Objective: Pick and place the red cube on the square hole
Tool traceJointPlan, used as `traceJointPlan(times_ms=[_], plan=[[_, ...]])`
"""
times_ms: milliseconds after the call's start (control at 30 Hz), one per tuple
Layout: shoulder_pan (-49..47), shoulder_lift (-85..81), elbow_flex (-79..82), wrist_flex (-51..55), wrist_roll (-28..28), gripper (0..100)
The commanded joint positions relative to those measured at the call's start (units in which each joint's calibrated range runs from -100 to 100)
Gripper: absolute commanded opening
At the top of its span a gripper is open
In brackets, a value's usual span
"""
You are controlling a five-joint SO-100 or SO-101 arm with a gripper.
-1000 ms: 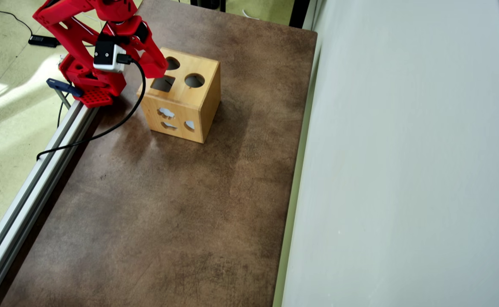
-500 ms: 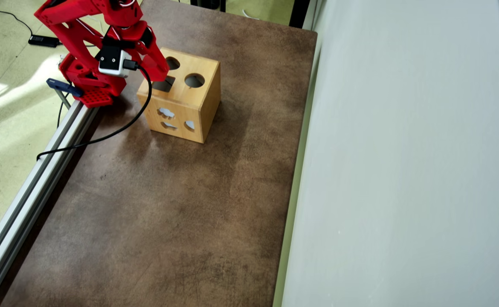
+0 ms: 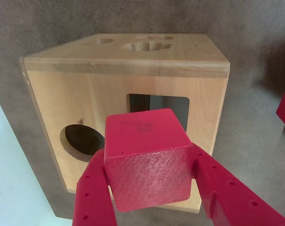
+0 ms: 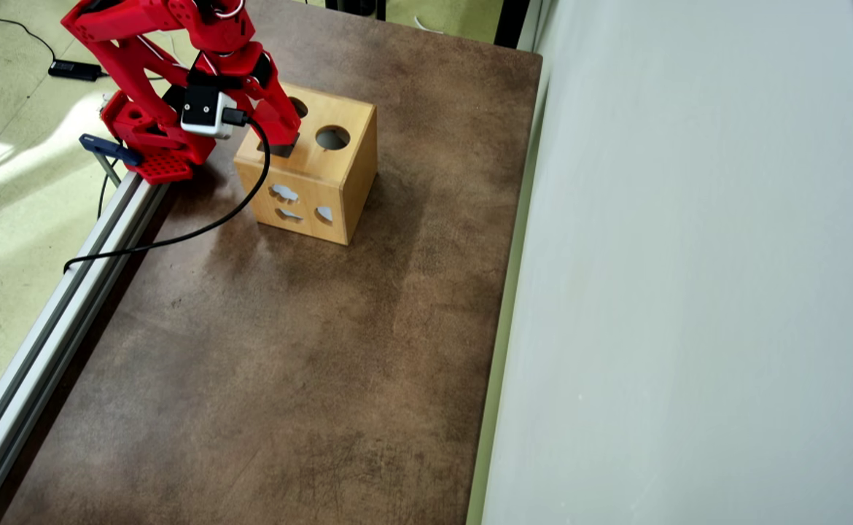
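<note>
Fingers (image 3: 154, 188) clamp red cube (image 3: 147, 157) — over square hole (image 3: 159, 106).

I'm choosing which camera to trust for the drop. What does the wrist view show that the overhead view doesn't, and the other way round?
Only the wrist view shows the red cube clamped in the claw, in front of the square hole. Only the overhead view shows the arm, the black cable, the metal rail and the whole brown tabletop. Both show the wooden box and a round hole.
</note>
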Motion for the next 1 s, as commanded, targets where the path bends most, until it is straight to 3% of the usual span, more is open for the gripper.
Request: traceJointPlan(times_ms=[0, 967], plan=[[0.48, 0.06, -0.13, 0.19, -0.15, 2], [1.44, 0.14, 3.27, -0.78, -0.15, 2]])
